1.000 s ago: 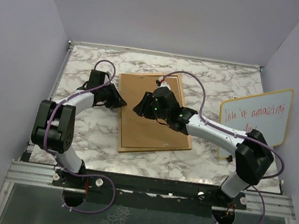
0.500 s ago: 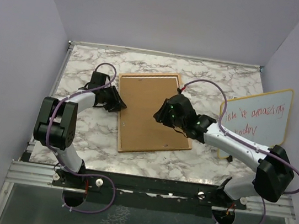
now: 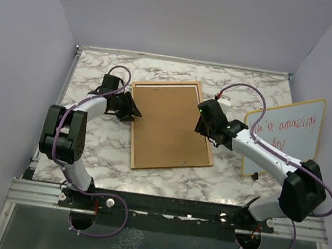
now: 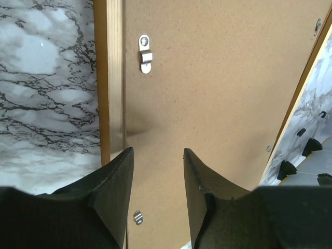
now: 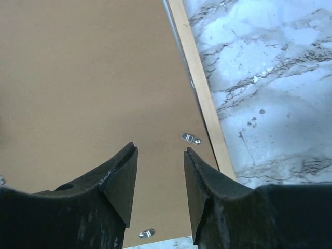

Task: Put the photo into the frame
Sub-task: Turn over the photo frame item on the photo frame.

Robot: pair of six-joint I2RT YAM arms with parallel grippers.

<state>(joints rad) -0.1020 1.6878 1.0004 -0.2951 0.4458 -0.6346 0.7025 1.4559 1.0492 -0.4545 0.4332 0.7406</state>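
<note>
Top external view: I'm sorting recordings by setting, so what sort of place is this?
Probably a lab robot test cell: plain lilac walls box in a marbled table, and a metal rail at its near edge carries the left arm and right arm.

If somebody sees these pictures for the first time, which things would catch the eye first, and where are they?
First the frame, lying face down in the middle of the marble table, its brown back board up. The left gripper and the right gripper hang open near its left and right rims. A whiteboard with red handwriting stands at the table's right edge.
</note>
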